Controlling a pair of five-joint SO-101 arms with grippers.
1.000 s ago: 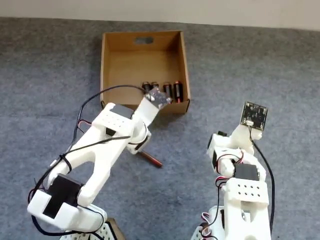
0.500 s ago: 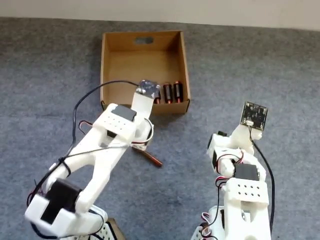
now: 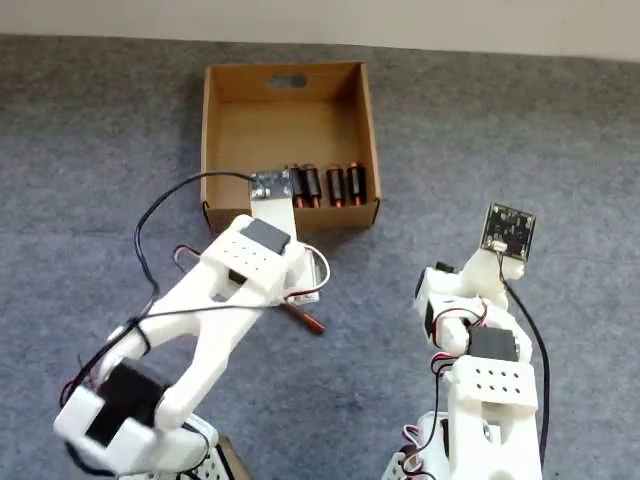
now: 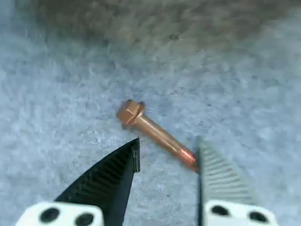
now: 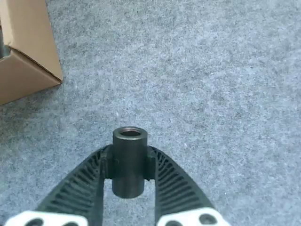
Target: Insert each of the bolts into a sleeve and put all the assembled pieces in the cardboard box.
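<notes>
Left claw (image 4: 168, 143) spread over bolt (image 4: 156, 134): centre on shank, then close; right claw (image 5: 128, 157) pinching sleeve (image 5: 129, 174), ready.

The table (image 3: 520, 130) is covered all over with a grey, felt-like mat. The cardboard box (image 3: 206, 140) stands directly on it close to the far edge, a little left of the middle, with its open side up. One copper-coloured bolt (image 3: 308, 320) lies flat on the surface toward the middle, on the near side of the box and apart from its wall. It lies at a slant, and its head end is probably hidden in the high view.
</notes>
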